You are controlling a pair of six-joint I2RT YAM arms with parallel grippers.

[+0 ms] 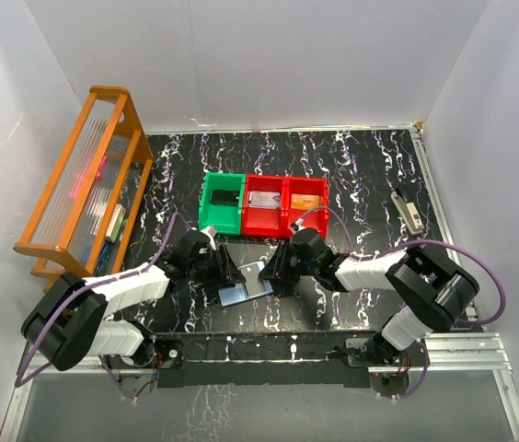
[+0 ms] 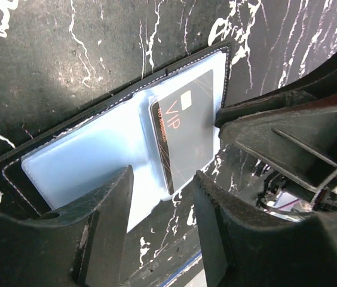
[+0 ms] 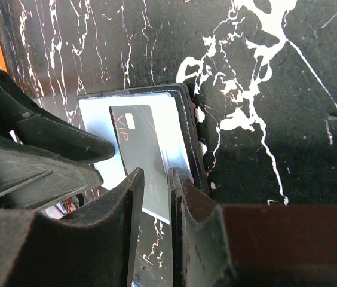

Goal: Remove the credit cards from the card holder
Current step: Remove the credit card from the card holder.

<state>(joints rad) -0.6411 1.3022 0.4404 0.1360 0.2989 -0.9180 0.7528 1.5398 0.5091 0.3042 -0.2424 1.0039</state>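
card holder (image 2: 85,155) lies open, its black credit card (image 2: 186,131) lettered vip.

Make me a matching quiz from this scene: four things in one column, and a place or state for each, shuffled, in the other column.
Things:
1. black VIP card
2. card holder
3. green bin
4. wooden rack

Descriptions:
A. at the far left of the scene
B. lying open and flat
C. at the left end of its row
D. resting on a light-blue panel

Pairs: 1-D, 2-B, 3-C, 4-A
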